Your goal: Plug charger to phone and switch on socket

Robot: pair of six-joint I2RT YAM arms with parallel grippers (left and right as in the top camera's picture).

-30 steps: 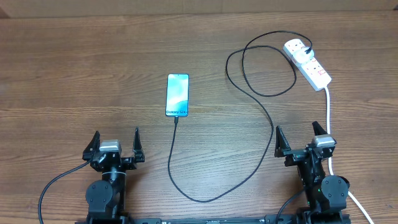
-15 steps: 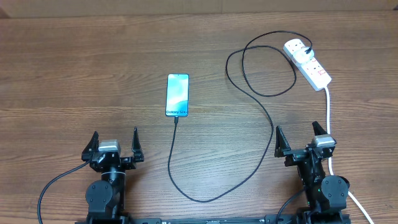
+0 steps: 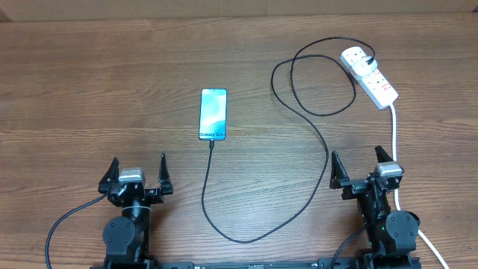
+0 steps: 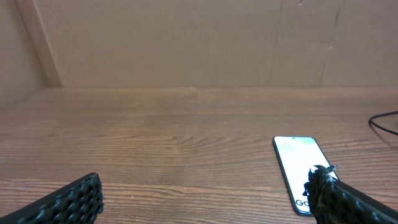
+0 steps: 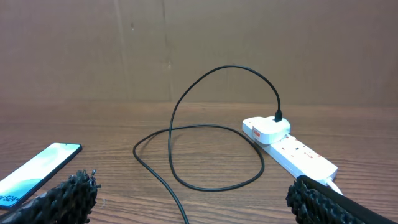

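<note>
Lying flat on the wooden desk (image 3: 89,75), the phone (image 3: 213,114) has its blue-teal screen lit and its "Galaxy S24" text at the bottom edge, the edge nearer the arms. The charger (image 3: 329,157) meets that bottom edge with its small connector tip. From above it looks joined to the phone, though how fully it is seated cannot be told.

From the phone the black cable runs toward the arms, curves round to the phone's right, climbs away past it and makes a wide loop before ending at the white plug adapter (image 3: 357,57). The adapter sits in the socket (image 3: 371,77), well to the right of the phone and slightly beyond it. The socket lies at a slant, red markings on its top. Whether its switch is on cannot be told. Its thick white cord (image 3: 394,134) trails back past the right arm.

The left jaws stand wide open and hold nothing, short of the phone and a little to its left, fingers (image 3: 164,168) pointing toward it. The left wrist view shows the phone (image 4: 297,168) just past the right finger. The right jaws are likewise spread wide and empty, well to the phone's right, fingers (image 3: 336,168) apart from cable and cord.
</note>
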